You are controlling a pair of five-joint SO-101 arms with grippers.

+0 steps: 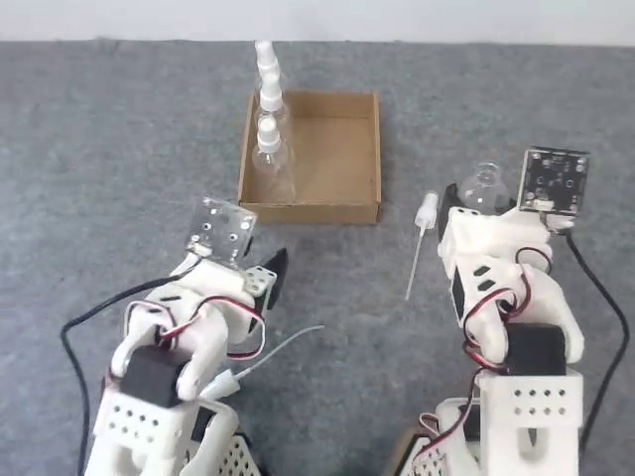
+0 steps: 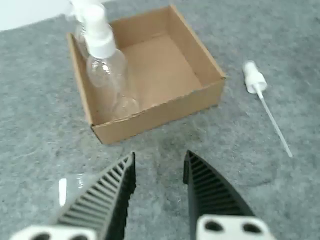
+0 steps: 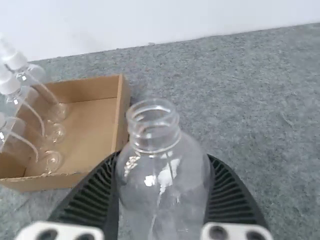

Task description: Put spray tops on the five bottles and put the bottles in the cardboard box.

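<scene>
While the right tool (image 3: 162, 160) clenched the uncapped bottle (image 3: 154, 127) near the surface's right edge and the left tool (image 2: 160, 156) gaped empty, the spray top (image 1: 427, 209) lying beside it could snag its thin tube on the neck.

a shallow brown cardboard box (image 1: 378, 149) sits open. three clear plastic bottles (image 1: 273, 159) with white spray tops stand upright along one inner wall. a fourth clear bottle (image 3: 152, 125), uncapped, stands upright, clamped in the right gripper (image 3: 162, 175). a loose white spray top (image 1: 427, 210) with a long tube lies flat between box and fourth bottle; a second loose spray top (image 1: 230, 380) lies well apart.
</scene>
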